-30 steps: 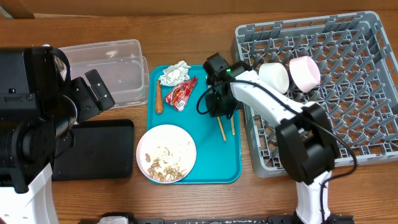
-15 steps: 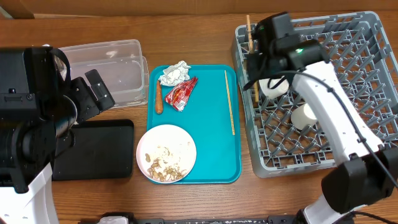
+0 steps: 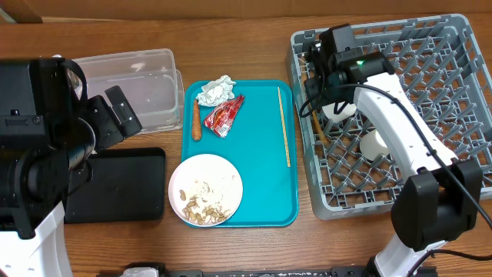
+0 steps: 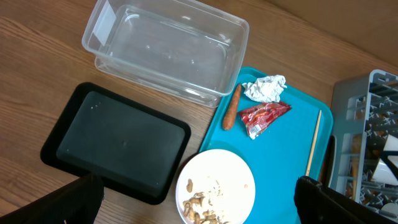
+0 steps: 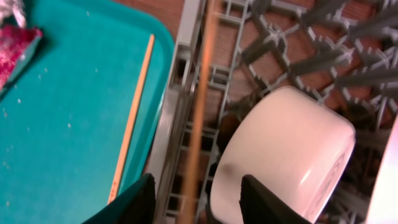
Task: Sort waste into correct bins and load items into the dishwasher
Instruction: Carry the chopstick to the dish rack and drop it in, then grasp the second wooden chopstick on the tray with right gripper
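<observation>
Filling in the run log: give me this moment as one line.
right gripper: open above dish rack left edge | chopstick between its jaws, blurred | second chopstick on teal tray | left gripper: open, empty

The right arm (image 3: 400, 131) stretches forward, white forearm angled back from the claw to a tall base. Just behind the claw sits a black wrist (image 3: 342, 46) with a green light. The right gripper (image 5: 196, 186) points down, fingers (image 5: 130, 205) about half open. The left arm (image 3: 46, 131) is folded, dark and bulky, behind its claw. The left gripper (image 4: 199, 183) hangs high and tilted forward, fingers (image 4: 336, 202) far apart, only the tips showing at the wrist view's lower corners.
</observation>
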`<control>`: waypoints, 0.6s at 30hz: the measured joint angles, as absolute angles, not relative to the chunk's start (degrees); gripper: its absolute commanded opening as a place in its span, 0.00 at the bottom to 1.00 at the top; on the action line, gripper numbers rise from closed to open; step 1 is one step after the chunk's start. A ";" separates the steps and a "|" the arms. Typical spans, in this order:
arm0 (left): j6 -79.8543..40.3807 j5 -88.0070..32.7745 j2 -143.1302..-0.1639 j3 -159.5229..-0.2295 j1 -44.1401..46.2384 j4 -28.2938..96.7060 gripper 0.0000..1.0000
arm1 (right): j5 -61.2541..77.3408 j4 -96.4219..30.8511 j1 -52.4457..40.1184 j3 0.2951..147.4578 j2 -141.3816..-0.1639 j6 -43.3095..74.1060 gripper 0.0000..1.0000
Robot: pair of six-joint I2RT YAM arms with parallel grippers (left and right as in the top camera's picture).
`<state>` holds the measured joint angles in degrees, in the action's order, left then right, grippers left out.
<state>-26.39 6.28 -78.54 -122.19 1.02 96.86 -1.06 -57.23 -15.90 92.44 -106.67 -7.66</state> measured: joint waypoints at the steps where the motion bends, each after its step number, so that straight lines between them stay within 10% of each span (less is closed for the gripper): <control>1: -26.39 6.28 -78.54 -122.19 1.02 96.86 1.00 | -1.26 -58.11 -16.12 92.47 -106.67 -7.40 0.45; 18: -26.39 6.28 -78.54 -122.19 1.02 96.86 1.00 | 2.92 -55.83 -30.72 91.68 -106.83 8.25 0.39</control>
